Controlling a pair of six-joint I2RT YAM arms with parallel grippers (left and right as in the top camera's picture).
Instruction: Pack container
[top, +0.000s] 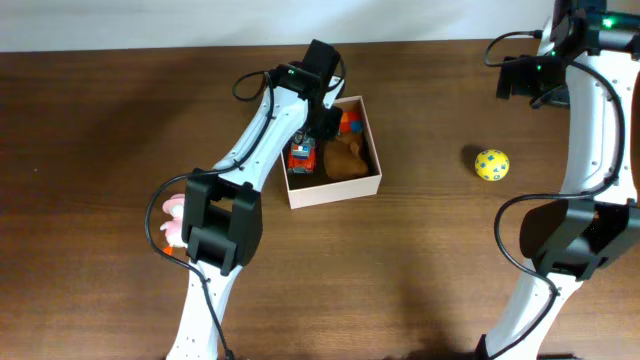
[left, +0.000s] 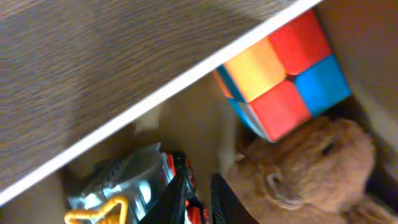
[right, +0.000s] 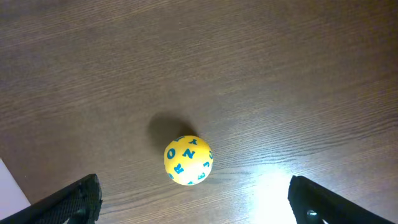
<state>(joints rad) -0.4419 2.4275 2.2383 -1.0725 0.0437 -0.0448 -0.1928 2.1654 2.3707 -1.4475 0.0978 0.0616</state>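
The container (top: 335, 193), a white-walled box with a tan inside, sits at mid table. In it lie a red and silver toy car (top: 302, 157), a brown plush (top: 350, 160) and a coloured cube (top: 349, 122). My left gripper (top: 314, 128) reaches down into it. In the left wrist view its jaws (left: 200, 202) stand almost together, not yet closed on a red part of the toy car (left: 121, 186), beside the plush (left: 311, 165) and cube (left: 283, 71). My right gripper (right: 202, 208) hangs wide open above the bare table, just short of a yellow ball with blue letters (right: 188, 160).
A pink toy (top: 171, 219) lies at the left, partly under my left arm. The yellow ball (top: 491, 164) rests right of the container. The container's white wall (left: 155, 96) crosses the left wrist view. My right arm (top: 545, 90) stands at the far right.
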